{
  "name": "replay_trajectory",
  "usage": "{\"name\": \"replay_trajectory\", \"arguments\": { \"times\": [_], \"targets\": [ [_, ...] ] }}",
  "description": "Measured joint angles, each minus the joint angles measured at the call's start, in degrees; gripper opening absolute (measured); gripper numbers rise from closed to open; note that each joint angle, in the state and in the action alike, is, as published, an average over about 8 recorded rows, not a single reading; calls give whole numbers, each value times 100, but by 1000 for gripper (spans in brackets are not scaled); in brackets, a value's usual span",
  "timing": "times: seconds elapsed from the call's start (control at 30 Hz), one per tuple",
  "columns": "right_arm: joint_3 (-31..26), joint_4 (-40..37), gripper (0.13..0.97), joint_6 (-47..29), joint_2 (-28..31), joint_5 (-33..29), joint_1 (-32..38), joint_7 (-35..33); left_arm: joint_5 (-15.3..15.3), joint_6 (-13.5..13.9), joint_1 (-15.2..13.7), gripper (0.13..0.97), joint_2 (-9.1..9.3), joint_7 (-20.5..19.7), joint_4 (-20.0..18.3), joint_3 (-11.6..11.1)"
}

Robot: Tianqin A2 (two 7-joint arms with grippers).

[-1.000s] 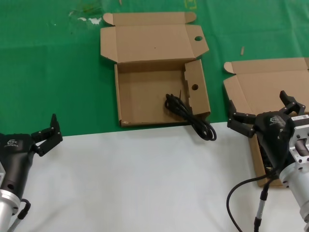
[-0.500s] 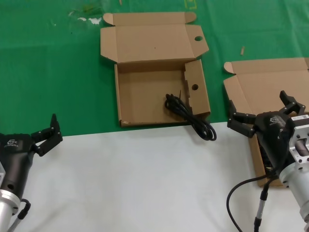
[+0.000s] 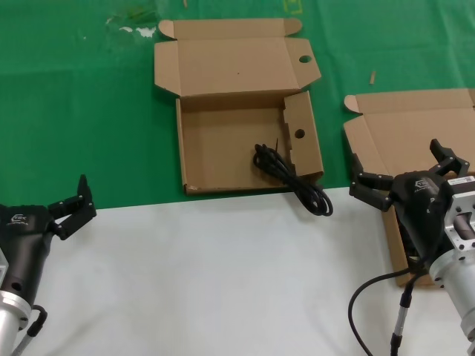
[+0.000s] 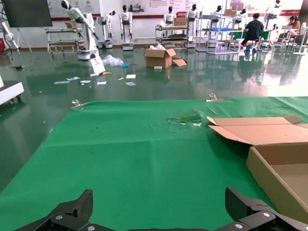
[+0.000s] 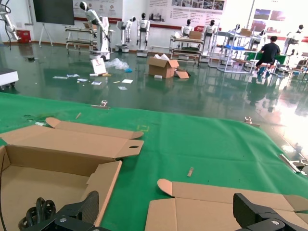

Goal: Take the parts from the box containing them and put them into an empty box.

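- hovering over the plain-lidded box (image 3: 415, 122) at 3 o'clock, the right gripper (image 3: 404, 172) has its fingers spread and grasps nothing.
- one black cord coil (image 3: 291, 180) lies across the front right corner of the holed-lid box (image 3: 223, 144) at 12 o'clock, its end hanging out onto the white surface (image 3: 208, 274).
- dark shapes beneath the right gripper are possibly more coils; too hidden to tell.
- left gripper (image 3: 73, 202) waits at 8 o'clock, fingers released, over the green mat (image 3: 82, 111) edge.
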Motion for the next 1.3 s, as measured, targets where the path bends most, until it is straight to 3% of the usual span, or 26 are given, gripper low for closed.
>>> {"name": "replay_trajectory", "arguments": {
  "times": [1.3],
  "targets": [
    [0, 0, 966, 0, 0, 0, 0, 0, 0, 0, 0, 966, 0, 0, 0, 0]
  ]
}}
